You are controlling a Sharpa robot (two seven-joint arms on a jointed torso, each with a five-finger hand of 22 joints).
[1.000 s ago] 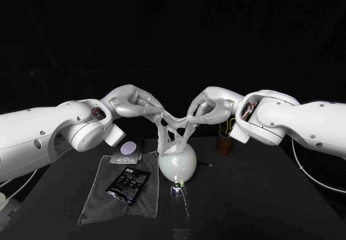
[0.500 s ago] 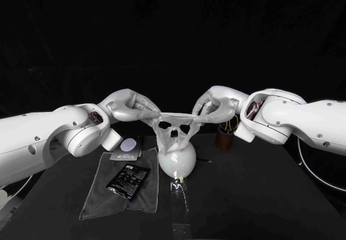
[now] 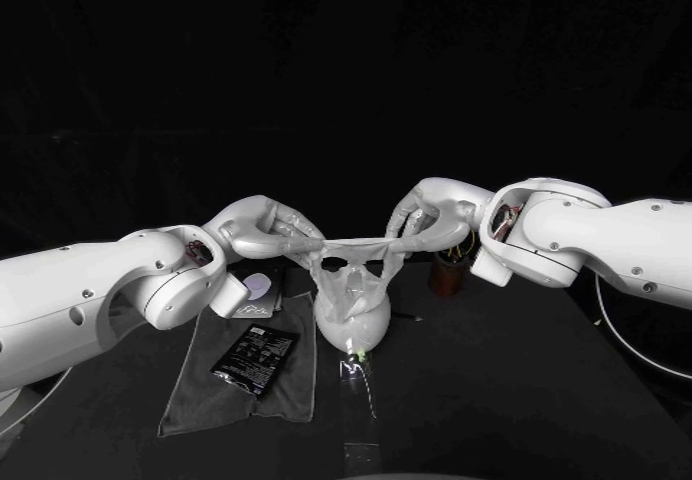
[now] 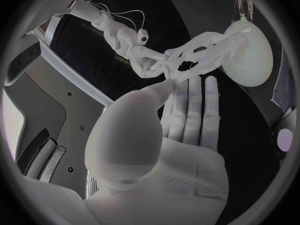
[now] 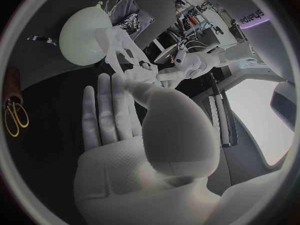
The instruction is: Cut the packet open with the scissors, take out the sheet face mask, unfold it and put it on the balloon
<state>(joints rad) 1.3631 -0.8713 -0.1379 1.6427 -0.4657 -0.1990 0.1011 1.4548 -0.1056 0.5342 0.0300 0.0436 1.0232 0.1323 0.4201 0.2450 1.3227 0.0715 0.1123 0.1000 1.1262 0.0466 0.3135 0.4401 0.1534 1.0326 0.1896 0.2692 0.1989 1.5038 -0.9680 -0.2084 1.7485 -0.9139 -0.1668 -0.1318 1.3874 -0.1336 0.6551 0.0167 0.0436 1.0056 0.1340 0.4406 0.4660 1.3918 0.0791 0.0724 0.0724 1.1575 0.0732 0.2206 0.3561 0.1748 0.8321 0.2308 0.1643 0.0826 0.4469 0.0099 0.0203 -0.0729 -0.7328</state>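
Observation:
The wet white sheet mask (image 3: pixel 351 284) is stretched between my two hands, with its eye holes showing. My left hand (image 3: pixel 271 230) pinches one top corner and my right hand (image 3: pixel 433 222) pinches the other. The mask hangs down onto the upper part of the pale balloon (image 3: pixel 355 320), which stands upright at the table's middle. In the left wrist view the mask (image 4: pixel 206 50) runs from my fingers (image 4: pixel 187 110) toward the balloon (image 4: pixel 251 55). In the right wrist view the mask (image 5: pixel 117 52) touches the balloon (image 5: pixel 82 31). The cut black packet (image 3: pixel 255 358) lies on a grey cloth (image 3: pixel 195 395).
A brown cup (image 3: pixel 450 280) behind and right of the balloon holds the yellow-handled scissors (image 5: pixel 15 117). A clear strip (image 3: pixel 358 405) runs from the balloon's foot toward the front edge. A small card with a pale purple disc (image 3: pixel 255 293) lies at the cloth's far end.
Both hands have come down and moved apart, pulling the mask's top edge wide and flat. The mask now hangs lower over the balloon's top.

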